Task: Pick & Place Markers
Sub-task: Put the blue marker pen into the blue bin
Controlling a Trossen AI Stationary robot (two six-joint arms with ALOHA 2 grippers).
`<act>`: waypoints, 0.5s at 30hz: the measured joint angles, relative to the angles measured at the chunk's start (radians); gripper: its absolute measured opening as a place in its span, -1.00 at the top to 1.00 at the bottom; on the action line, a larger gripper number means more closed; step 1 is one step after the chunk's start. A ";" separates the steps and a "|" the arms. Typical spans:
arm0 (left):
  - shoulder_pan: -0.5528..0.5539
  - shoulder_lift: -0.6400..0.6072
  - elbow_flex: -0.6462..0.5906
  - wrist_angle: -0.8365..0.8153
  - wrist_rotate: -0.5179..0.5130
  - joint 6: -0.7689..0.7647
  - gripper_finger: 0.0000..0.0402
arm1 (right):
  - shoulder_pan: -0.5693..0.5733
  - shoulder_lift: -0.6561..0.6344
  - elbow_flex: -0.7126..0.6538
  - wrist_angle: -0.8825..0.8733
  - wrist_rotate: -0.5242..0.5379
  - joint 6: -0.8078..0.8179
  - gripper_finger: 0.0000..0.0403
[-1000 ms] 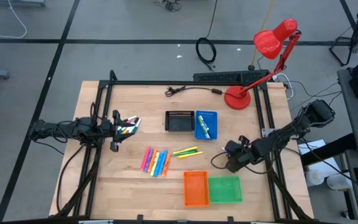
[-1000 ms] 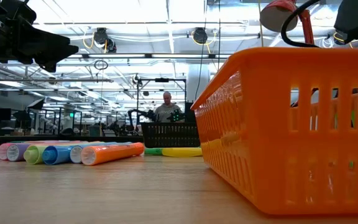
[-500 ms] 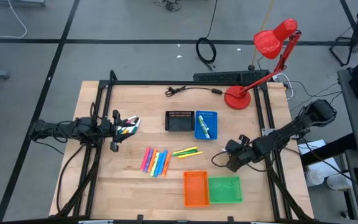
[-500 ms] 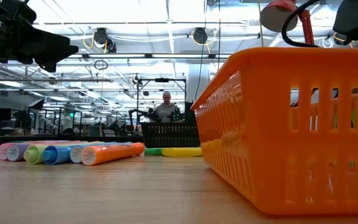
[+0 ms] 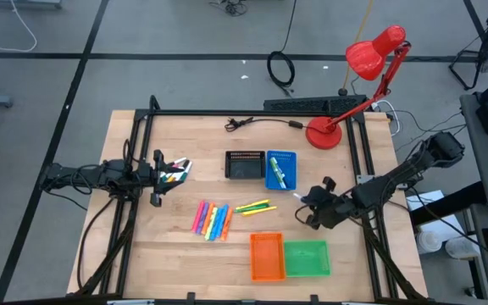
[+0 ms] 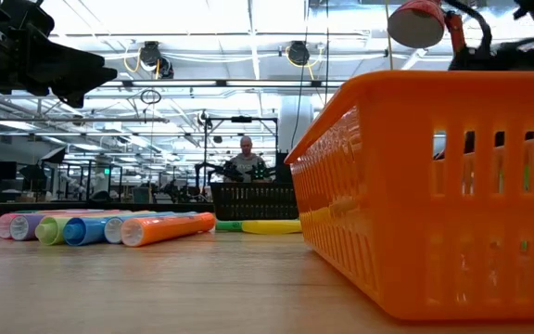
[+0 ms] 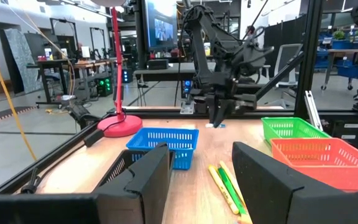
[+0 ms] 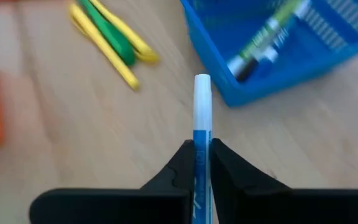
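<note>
Holding a blue marker pinched in your right fingers, you are hovering beside the blue tray, presumably for dropping; left fingers are idling half-open, empty.

A slim marker with blue body and white cap sits between two black fingers. The slotted plastic tray is blue; the tray at the near side is orange, its right neighbour green. The desk lamp is red.
</note>
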 joint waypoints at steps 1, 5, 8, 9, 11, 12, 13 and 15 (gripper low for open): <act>0.000 0.000 0.000 0.000 0.000 0.000 0.09 | 0.002 -0.002 0.000 0.024 0.000 -0.021 0.90; 0.000 0.000 0.000 0.000 0.000 0.000 0.09 | 0.008 -0.003 0.000 0.162 -0.002 -0.101 0.90; 0.000 0.000 0.000 0.000 0.000 0.000 0.09 | -0.002 0.003 0.000 0.302 0.002 -0.170 0.90; 0.000 0.000 0.000 0.001 0.000 0.000 0.09 | -0.007 0.007 -0.002 0.363 0.001 -0.202 0.90; 0.000 0.000 0.000 0.000 0.000 0.000 0.09 | -0.020 0.018 -0.017 0.514 0.000 -0.271 0.90; 0.000 0.000 0.000 0.000 0.000 0.000 0.09 | -0.027 0.029 -0.026 0.590 0.000 -0.306 0.90; 0.000 0.000 0.000 0.000 0.000 0.000 0.09 | -0.035 0.042 -0.032 0.663 -0.001 -0.344 0.90; 0.000 0.000 0.000 0.000 0.000 0.000 0.09 | -0.055 0.070 -0.039 0.794 -0.017 -0.418 0.90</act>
